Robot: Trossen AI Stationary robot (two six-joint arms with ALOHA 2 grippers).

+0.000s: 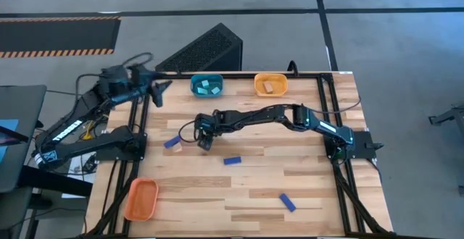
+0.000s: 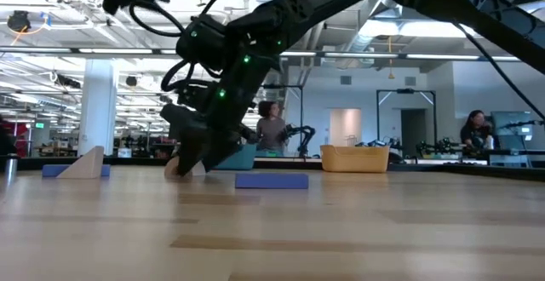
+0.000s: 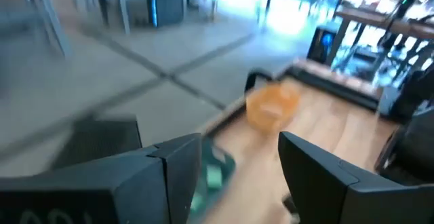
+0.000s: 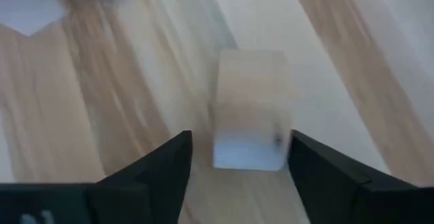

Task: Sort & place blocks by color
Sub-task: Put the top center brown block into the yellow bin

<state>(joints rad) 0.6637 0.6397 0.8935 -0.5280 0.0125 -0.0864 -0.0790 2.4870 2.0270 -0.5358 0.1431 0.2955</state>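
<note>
A pale tan wood block (image 4: 251, 108) lies flat on the table between the open fingers of my right gripper (image 4: 237, 149), which reaches down to the table's left middle (image 1: 205, 140). A dark blue block (image 1: 172, 143) and a pale wedge (image 2: 85, 163) lie just left of it. Two more blue blocks (image 1: 231, 161) (image 1: 288, 203) lie nearer the near edge. The teal tray (image 1: 206, 85) holds light cyan blocks. The far orange tray (image 1: 270, 85) holds a tan block. My left gripper (image 1: 158, 90) hangs open above the table's far left corner. My right gripper comes from above, slanting, with one finger (image 4: 312, 163) close against the tan block's side (image 4: 288, 115) and the other finger (image 4: 169, 163) a little apart from it. Whether either finger touches the block, I cannot tell. The block rests on the table.
A second orange tray (image 1: 141, 199) sits at the near left corner. A dark slatted box (image 1: 203, 49) stands on the floor behind the far edge. People and benches show in the room beyond. Bare wood lies in the table's near middle and right.
</note>
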